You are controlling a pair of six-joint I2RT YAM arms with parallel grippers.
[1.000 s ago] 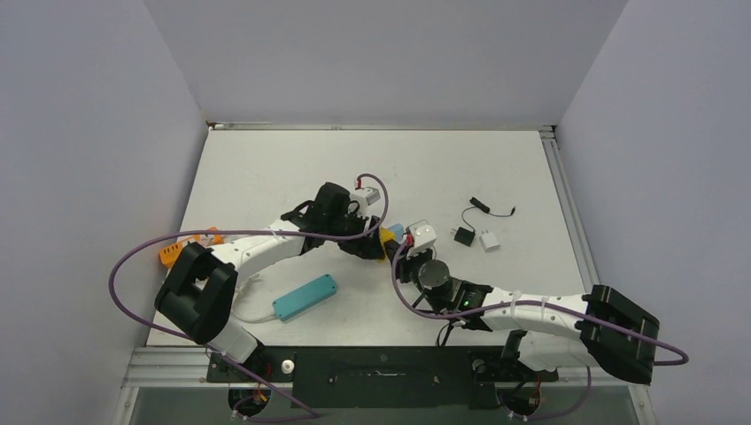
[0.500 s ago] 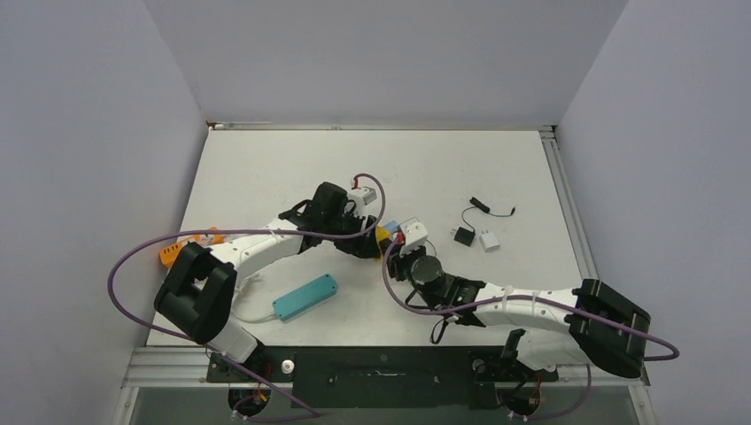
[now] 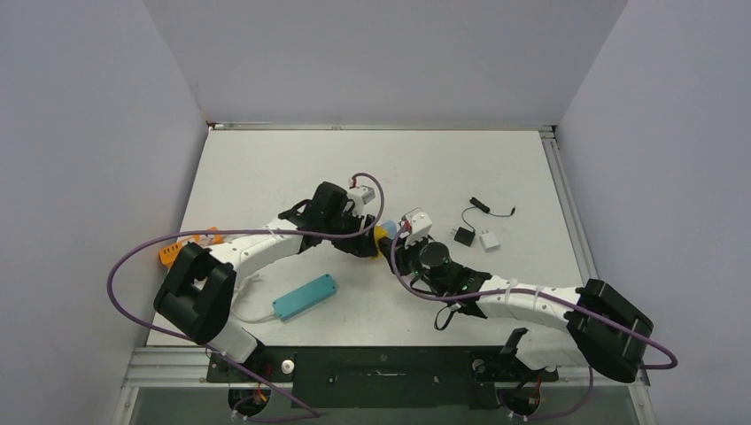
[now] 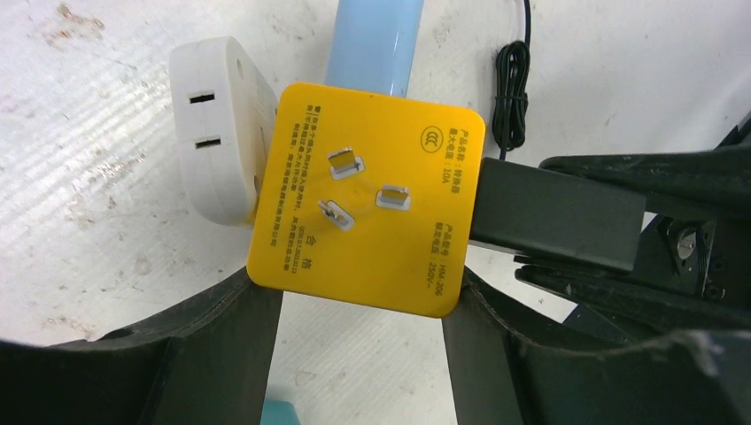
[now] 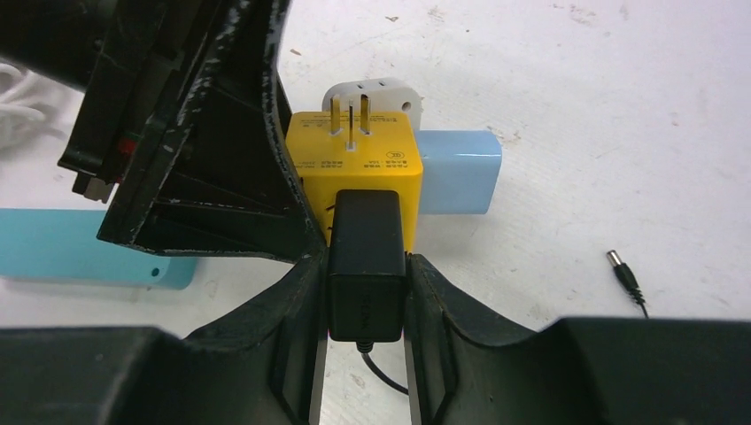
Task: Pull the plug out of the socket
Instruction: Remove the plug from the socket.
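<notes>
The task is at its middle stage; both grips are made, but the pull itself is not yet done. The yellow socket cube (image 4: 370, 197) sits near the table's centre, between the two arms; the left gripper (image 4: 359, 301) is part-way open around it, its fingers pressing two opposite sides of the cube. The black plug (image 5: 366, 261) is seated in one face of the cube, with no gap visible at the joint in the right wrist view; the right gripper (image 5: 365, 292) is nearly closed on the plug's body, one finger on each flank. So what remains, as far as one can judge, is to draw the plug out while the cube is held in place.

The plug's long axis lies about flat along the table, running from the cube toward the right arm; its pin end points into the cube and its cable end points back between the right fingers. A white adapter (image 4: 219, 128) and a light blue adapter (image 4: 376, 40) are also on the cube's other faces; the cube's own three pins face upward, toward the left wrist camera.
</notes>
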